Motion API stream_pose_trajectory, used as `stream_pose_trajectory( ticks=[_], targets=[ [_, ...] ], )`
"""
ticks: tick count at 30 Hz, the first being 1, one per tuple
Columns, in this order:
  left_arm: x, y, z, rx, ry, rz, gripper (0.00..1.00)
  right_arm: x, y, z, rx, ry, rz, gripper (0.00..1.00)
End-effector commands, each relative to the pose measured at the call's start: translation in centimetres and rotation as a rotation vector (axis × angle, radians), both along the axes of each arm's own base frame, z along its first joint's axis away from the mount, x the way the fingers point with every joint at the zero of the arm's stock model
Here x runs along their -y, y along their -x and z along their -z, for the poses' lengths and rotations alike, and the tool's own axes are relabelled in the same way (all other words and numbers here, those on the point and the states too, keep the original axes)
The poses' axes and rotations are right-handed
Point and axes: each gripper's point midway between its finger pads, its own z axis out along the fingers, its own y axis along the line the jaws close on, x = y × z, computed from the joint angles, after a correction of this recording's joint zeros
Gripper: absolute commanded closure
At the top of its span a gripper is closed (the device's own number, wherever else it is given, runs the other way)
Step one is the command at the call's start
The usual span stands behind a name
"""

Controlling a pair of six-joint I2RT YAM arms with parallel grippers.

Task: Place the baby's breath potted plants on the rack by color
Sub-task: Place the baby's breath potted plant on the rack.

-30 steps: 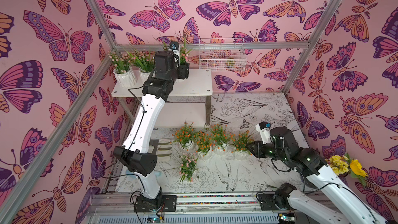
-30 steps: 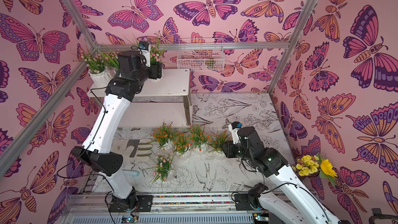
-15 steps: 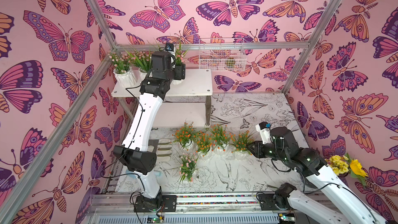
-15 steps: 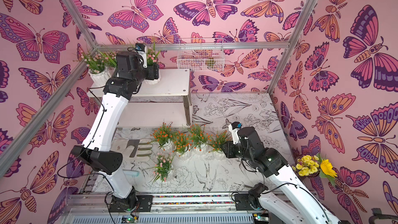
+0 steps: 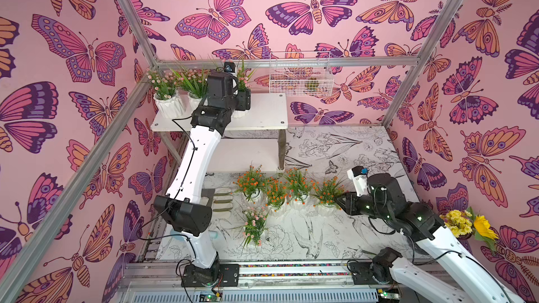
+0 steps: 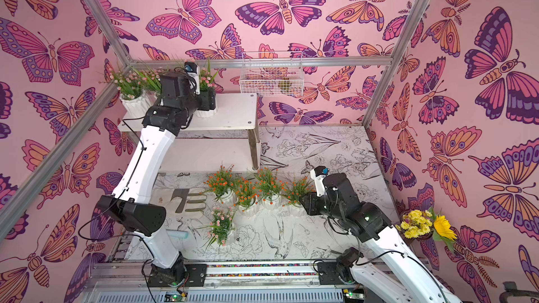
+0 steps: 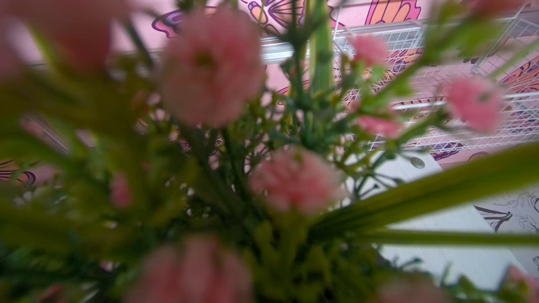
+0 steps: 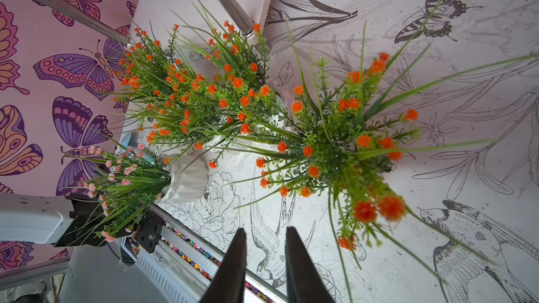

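Shows the sorting roughly a third done. Finds two pink-flowered pots standing side by side at the left end of the top shelf of a white two-shelf rack. Finds a third pink pot just beside them on that shelf, with the left fingers clamped on either side of it, not yet released. Fills the left wrist view with its blurred pink blooms. Leaves the lower shelf bare. Leaves five pots down on the bench: four orange-flowered pots in a loose row just in front of the rack, sprays tangling together, and a fourth pink pot alone, nearer the front edge. Puts the right fingers just beside the rightmost orange pot, slightly apart, gripping nothing. Suggests pink for the top shelf and orange for the lower one, as a guess from the layout. Repeats one look from pot to pot: small white ribbed pot, bushy green plastic sprigs, a few long grass blades, tiny round pompom blooms in pink or orange.
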Motion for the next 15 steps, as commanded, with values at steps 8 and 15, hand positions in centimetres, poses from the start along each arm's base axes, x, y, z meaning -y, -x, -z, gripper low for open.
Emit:
stream_pose_trajectory(
  ticks=[8, 15],
  targets=[
    [-1.12, -0.49, -1.1, 0.054, 0.006, -0.058, 0.0, 0.23, 0.3, 0.17, -0.013, 0.001, 0.004, 0.74],
    [-0.92, 0.01, -1.54, 0.06, 0.026, -0.044, 0.0, 0.06, 0.13, 0.14, -0.012, 0.003, -0.002, 0.74]
  ],
)
